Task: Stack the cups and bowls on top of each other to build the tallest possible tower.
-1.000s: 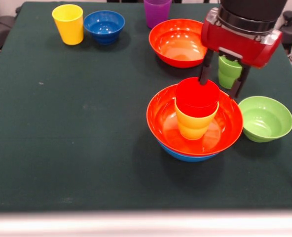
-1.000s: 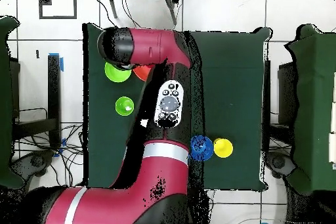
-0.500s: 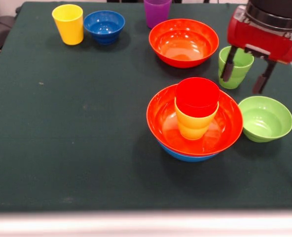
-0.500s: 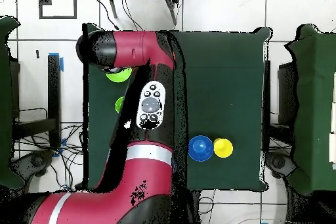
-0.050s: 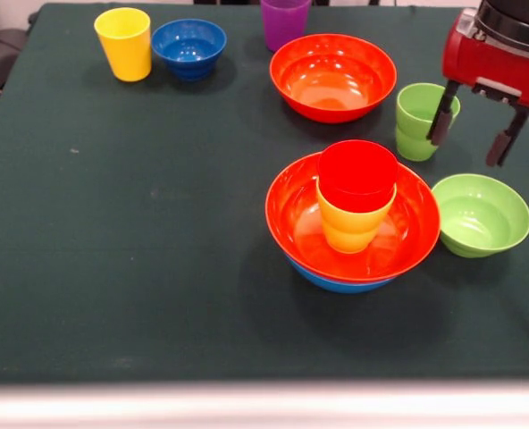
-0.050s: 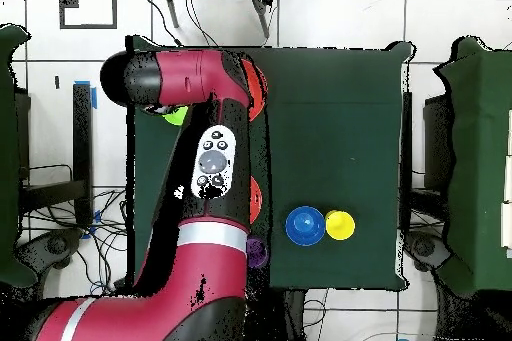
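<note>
**So, gripper parked over the right side, tower sitting untouched**

Okay, quick rundown. Everything sits on a dark green cloth-covered table, slightly wrinkled, with a pale strip running along its front edge. From above you can see white floor tiles around it, a mess of cables on the floor, and more dark green tables off to both sides.

The gripper hangs empty, its two dark fingers spread well apart with nothing between them. One finger is right in front of the lime green cup, and from this angle I can't tell if it's actually touching. The small lime green bowl sits just below and in front of the gripper.

The tower is off to the gripper's side, nearer the middle of the table: light blue bowl at the bottom, an orange-red bowl nested in it, then the yellow-orange cup with the red cup sitting in it.

The second orange-red bowl is behind the tower, near the green cup. The purple cup is at the far edge. Way across the table from the gripper are the yellow cup and the small dark blue bowl, side by side.

In the overhead view the red arm covers most of that side of the table.
</note>
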Robot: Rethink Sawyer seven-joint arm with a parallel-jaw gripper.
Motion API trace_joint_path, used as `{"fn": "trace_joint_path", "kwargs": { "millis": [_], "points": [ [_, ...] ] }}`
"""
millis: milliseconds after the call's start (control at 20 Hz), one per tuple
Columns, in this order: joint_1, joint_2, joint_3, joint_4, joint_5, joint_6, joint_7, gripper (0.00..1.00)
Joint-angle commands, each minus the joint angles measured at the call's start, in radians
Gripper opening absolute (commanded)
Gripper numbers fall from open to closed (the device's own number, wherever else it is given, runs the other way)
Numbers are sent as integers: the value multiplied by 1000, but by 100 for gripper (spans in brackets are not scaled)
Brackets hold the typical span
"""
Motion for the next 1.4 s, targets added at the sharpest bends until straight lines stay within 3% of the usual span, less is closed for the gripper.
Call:
{"fn": "trace_joint_path", "kwargs": {
  "millis": [50, 550, 1100, 1400],
  "points": [
    [27, 49, 44, 170, -2, -98, 180, 100],
    [75, 119, -10, 180, 35, -198, 250, 100],
    [139, 152, -74, 152, 126, -128, 289, 100],
    [140, 165, -90, 142, 168, -102, 274, 100]
  ]
}}
